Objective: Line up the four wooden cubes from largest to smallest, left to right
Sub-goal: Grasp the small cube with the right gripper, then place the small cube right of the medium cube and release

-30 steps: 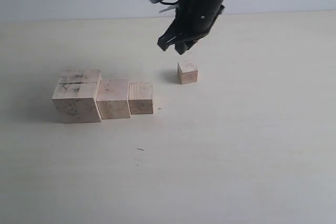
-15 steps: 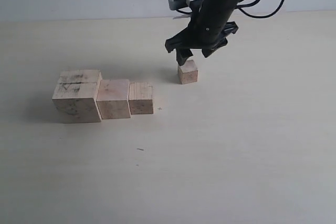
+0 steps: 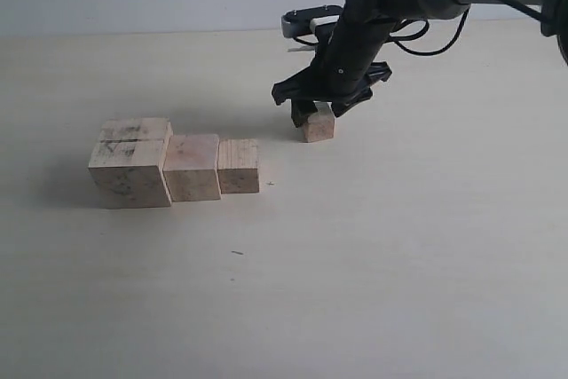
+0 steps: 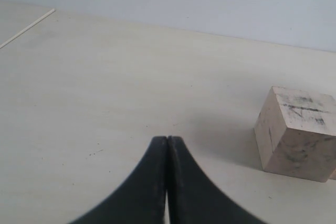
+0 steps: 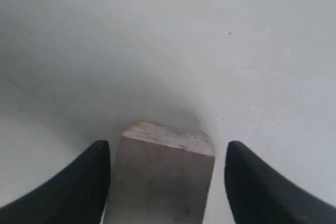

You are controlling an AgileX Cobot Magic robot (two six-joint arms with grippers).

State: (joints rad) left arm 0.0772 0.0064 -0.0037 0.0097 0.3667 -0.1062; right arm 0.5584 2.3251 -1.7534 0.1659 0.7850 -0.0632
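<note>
**Small cube between open fingers, not yet gripped**

The right hand (image 3: 318, 110) is spread open and lowered over the small cube (image 3: 319, 128). One finger (image 5: 86, 184) sits on each side, with a gap showing on both, so nothing is grasped. The cube looks like solid raw wood: rigid, probably light, and in no danger of being crushed. Its flat, parallel sides suit a pinch on two opposite faces at about mid-height. A skewed grip could twist it on its square corners. The dry, unpainted grain should give good friction, so slipping seems unlikely.

The small cube stands alone on the table (image 3: 399, 264), well apart from the row, behind it and to its right. In the row, the big cube (image 3: 131, 164), second cube (image 3: 192, 168) and third cube (image 3: 239, 166) touch side by side, stepping down from left to right. The big cube has dark smudges and a groove across its top. The table is pale, matte and smooth.

The left hand (image 4: 167, 141) is clenched on nothing, raised well above the table.
</note>
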